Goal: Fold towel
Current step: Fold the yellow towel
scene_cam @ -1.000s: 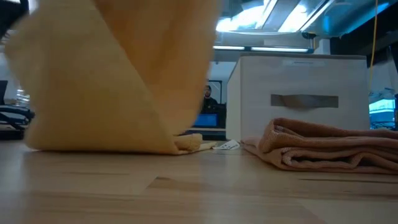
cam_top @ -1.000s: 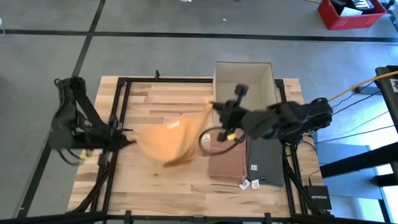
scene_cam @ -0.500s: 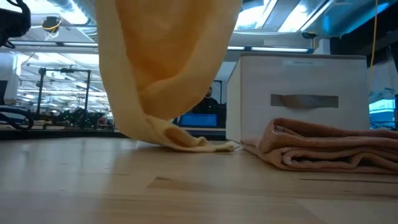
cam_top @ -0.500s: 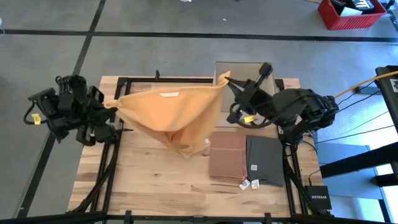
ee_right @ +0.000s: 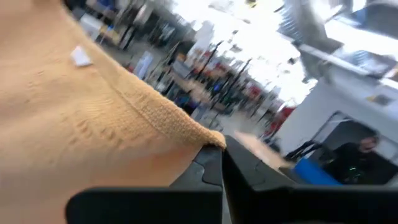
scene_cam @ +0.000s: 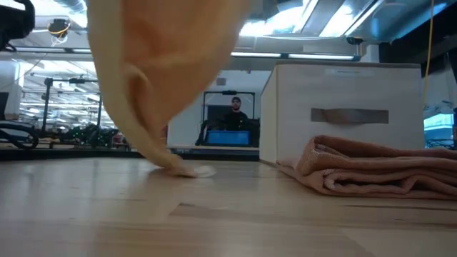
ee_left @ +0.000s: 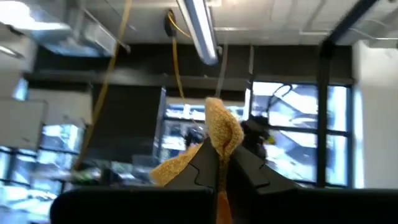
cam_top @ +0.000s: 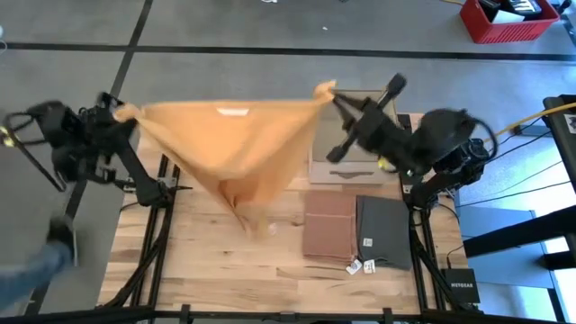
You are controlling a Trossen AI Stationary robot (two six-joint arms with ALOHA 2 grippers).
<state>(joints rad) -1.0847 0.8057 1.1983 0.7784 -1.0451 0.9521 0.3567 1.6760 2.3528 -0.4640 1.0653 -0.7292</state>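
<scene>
Left fingers [cam_top: 120, 112] and right fingers [cam_top: 328, 91] each pinch 1 top corner of the towel [cam_top: 234, 148], stretched high between them; its lowest tip touches the desk [cam_top: 225, 256].

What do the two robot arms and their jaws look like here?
Both arms are dark, almost black, built of jointed segments. The left arm carries a small yellow tag near its outer end, the right arm a bulky rounded body with a black cable loop. In the wrist views, each pair of jaws is black and angular.
</scene>
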